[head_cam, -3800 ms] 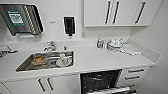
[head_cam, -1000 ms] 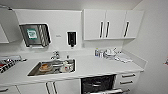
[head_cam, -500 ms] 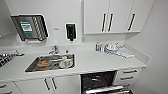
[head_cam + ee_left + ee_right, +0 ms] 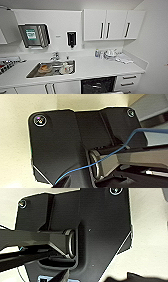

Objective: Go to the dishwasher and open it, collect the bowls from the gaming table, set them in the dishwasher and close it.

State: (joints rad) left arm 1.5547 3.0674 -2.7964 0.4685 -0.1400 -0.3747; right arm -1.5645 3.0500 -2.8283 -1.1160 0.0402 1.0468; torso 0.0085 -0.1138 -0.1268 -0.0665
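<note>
The dishwasher (image 4: 98,85) sits under the white counter (image 4: 100,68), right of the sink. Its door is down, and the dark inside with wire racks faces me at the lower edge of the head view. The bowls and the gaming table are out of view. In both wrist views my arms' dark plates lie against pale surfaces, and I cannot tell how either gripper stands.
A steel sink (image 4: 51,69) holds dishes and something orange. White drawers (image 4: 128,81) flank the dishwasher on the right. Cups and white dishes (image 4: 110,53) stand at the back right of the counter. Above hang a black dispenser (image 4: 71,38), a towel dispenser (image 4: 33,35) and wall cabinets (image 4: 107,25).
The whole head view has shifted: the counter now lies lower and farther off, and more of the wall cabinets shows. The dishwasher stays open.
</note>
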